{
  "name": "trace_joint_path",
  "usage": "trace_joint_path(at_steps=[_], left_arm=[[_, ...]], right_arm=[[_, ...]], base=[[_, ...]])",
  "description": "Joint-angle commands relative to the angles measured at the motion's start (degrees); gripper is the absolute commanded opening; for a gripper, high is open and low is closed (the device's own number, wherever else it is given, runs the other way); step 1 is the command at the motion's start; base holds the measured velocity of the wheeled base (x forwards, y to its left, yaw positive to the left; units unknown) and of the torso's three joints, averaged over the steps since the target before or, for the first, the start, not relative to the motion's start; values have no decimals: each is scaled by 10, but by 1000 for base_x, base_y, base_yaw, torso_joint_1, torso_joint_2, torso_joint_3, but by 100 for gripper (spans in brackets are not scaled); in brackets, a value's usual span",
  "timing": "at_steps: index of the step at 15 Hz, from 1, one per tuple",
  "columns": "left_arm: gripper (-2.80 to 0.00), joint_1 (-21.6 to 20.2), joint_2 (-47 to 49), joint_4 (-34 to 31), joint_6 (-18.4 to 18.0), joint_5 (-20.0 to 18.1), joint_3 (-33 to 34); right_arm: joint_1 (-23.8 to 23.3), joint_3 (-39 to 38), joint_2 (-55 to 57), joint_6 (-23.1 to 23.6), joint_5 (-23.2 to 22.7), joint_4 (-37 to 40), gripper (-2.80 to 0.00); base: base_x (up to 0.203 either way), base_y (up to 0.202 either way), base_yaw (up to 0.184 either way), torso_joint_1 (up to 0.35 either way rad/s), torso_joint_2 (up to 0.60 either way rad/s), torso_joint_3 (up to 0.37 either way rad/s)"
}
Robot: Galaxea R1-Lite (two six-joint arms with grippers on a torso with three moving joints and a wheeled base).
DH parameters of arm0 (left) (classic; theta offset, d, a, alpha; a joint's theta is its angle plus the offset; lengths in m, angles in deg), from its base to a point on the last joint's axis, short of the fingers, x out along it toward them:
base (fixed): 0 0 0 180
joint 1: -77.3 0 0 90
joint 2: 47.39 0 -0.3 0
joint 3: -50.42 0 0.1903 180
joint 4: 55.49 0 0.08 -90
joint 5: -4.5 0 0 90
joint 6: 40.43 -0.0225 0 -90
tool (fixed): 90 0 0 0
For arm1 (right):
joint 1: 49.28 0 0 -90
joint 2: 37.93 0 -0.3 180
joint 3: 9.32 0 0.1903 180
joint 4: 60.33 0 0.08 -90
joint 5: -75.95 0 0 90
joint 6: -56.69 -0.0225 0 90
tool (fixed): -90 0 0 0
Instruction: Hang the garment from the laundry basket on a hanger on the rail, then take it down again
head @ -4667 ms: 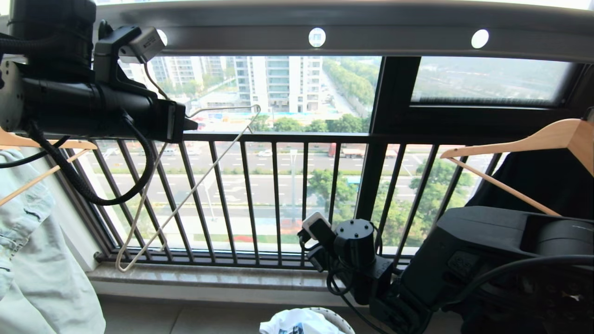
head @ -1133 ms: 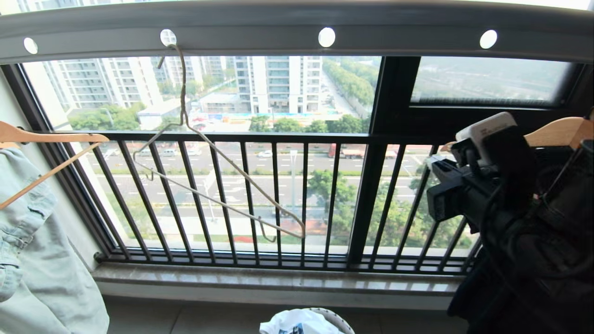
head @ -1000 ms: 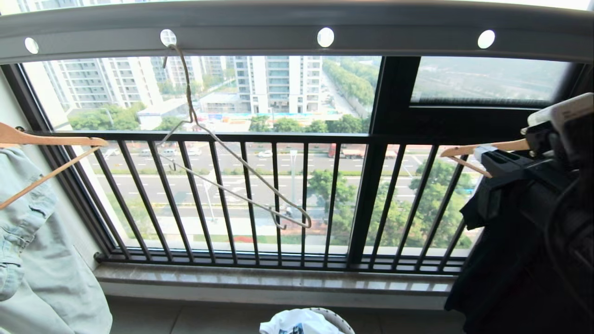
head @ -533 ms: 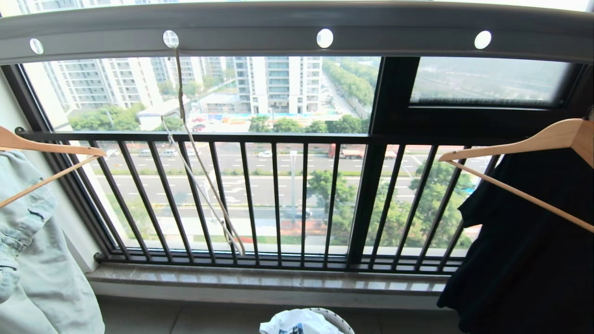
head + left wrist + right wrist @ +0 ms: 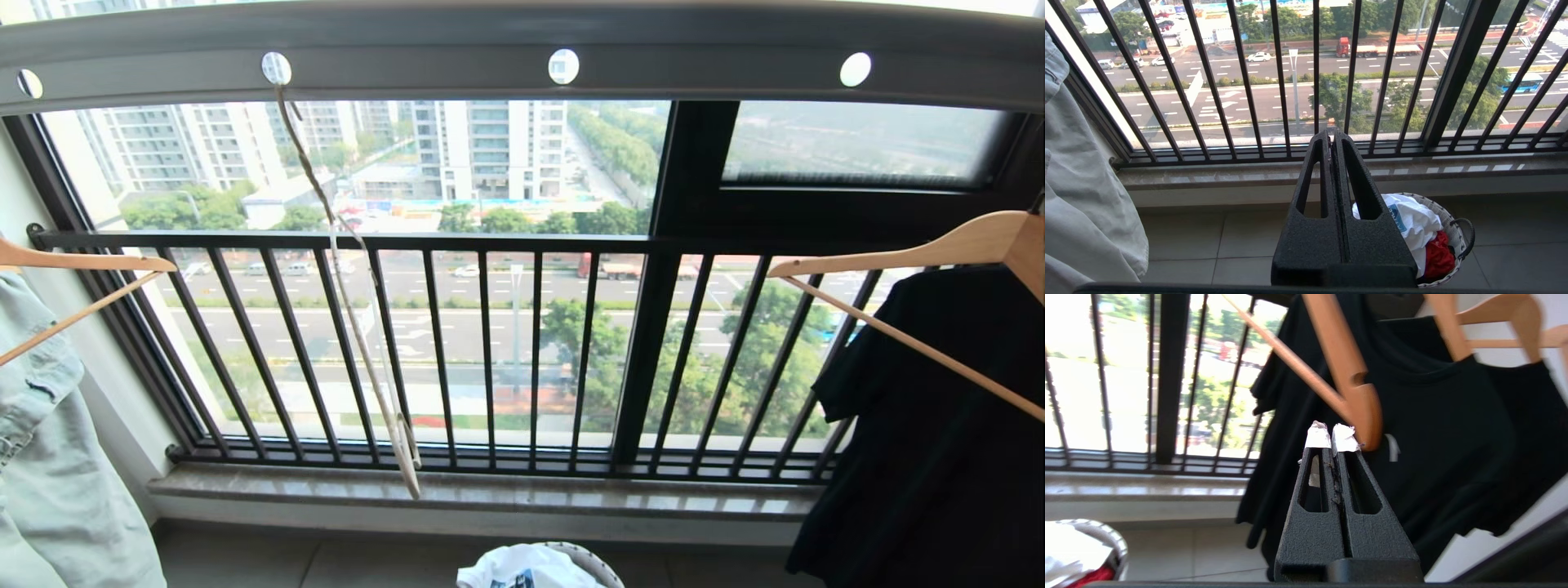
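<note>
Left gripper (image 5: 1332, 136) pressed shut on nothing, aimed at the balcony railing (image 5: 1282, 77); laundry basket (image 5: 1453, 228) at about 4 o'clock of its tips, down on the tiled floor (image 5: 1180, 249). Holds the white T-shirt (image 5: 1412, 222), crumpled, blue print showing, over a red cloth (image 5: 1439, 259). Right gripper (image 5: 1332, 435) likewise closed and empty, just before a wooden hanger (image 5: 1347, 371) and black shirt (image 5: 1437, 428). Wire hanger (image 5: 359, 302) hooked in a hole of the grey rail (image 5: 522, 49), at 11 o'clock overhead, dangling edge-on.
</note>
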Motion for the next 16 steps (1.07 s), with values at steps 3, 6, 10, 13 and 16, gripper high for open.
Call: trace_joint_path(at_steps=[3,6,10,13,16], left_arm=[[-280,0,-13,137,-78,31,140],[-280,0,-12,139,-85,31,142],[-280,0,-12,141,-20,34,143],[-280,0,-13,141,-18,35,142],[-280,0,-13,141,-13,36,143]], right_arm=[[1,-171,-80,-136,-186,-64,-280],[1,-244,-82,-108,-202,-174,-280],[2,-240,-82,-175,-235,-108,-280],[2,-242,-82,-178,-234,-121,-280],[2,-243,-82,-182,-234,-124,-280]], base=[[0,0,0,0,0,0],[0,0,0,0,0,0],[0,0,0,0,0,0],[0,0,0,0,0,0],[0,0,0,0,0,0]])
